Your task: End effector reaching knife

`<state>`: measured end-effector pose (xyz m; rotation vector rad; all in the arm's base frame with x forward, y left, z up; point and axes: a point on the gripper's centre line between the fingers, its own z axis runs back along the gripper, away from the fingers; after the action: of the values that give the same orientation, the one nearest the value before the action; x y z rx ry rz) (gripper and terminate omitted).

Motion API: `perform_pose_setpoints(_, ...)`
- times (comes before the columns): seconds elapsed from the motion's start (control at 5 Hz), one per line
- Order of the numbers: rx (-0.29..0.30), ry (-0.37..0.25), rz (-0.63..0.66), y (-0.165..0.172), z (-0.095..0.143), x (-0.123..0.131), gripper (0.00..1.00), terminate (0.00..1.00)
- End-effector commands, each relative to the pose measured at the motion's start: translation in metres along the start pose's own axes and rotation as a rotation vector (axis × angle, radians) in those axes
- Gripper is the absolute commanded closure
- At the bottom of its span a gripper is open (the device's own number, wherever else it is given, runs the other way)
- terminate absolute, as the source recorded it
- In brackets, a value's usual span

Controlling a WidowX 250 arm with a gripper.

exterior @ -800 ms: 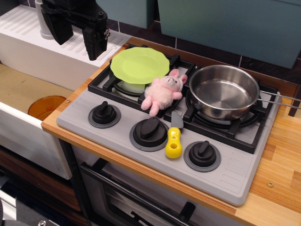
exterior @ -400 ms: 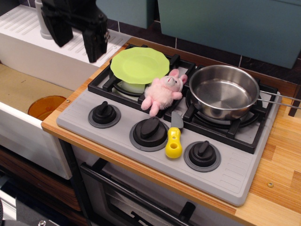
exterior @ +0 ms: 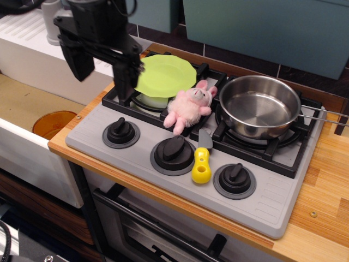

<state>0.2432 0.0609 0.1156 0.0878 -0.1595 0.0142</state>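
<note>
Compared with the earlier frames, the end effector (exterior: 103,70) has been moved down and toward the right, away from the far left corner – it is now seen above the far left part of the grey stove top (exterior: 272,199), and one black finger (exterior: 125,76) overlaps the left rim of the green plate (exterior: 163,75) in this view. The two blocky fingers are pointed downward with a wide gap between them, and nothing is held. Whether a finger touches the grate or the plate cannot be told. All other things have stayed in their places. The knife (exterior: 202,159) is lying flat near the front edge of the stove top, between the middle knob (exterior: 173,152) and the right knob (exterior: 235,178); its yellow handle is pointed to the front edge and its short grey blade to the back, where the tip is found just beside the pink plush toy (exterior: 188,105). The knife is well apart from the end effector. As for containers – the steel pan (exterior: 259,105) is placed on the far right burner and is seen empty, its handle reaching toward the right edge. The green plate is set on the far left burner, over something white, with nothing on it. An orange bowl (exterior: 53,123) is seen lower at the left, beyond the left edge of the wooden worktop (exterior: 322,218).
</note>
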Motion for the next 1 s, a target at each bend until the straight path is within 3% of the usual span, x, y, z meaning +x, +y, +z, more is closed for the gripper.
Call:
perform_pose_setpoints(0.0,0.038,-0.024,0.092,-0.034,0.004,-0.009,0.00,0.00)
perform_pose_setpoints(0.8,-0.032,-0.042,0.189,-0.100,-0.006,-0.007,0.00,0.00)
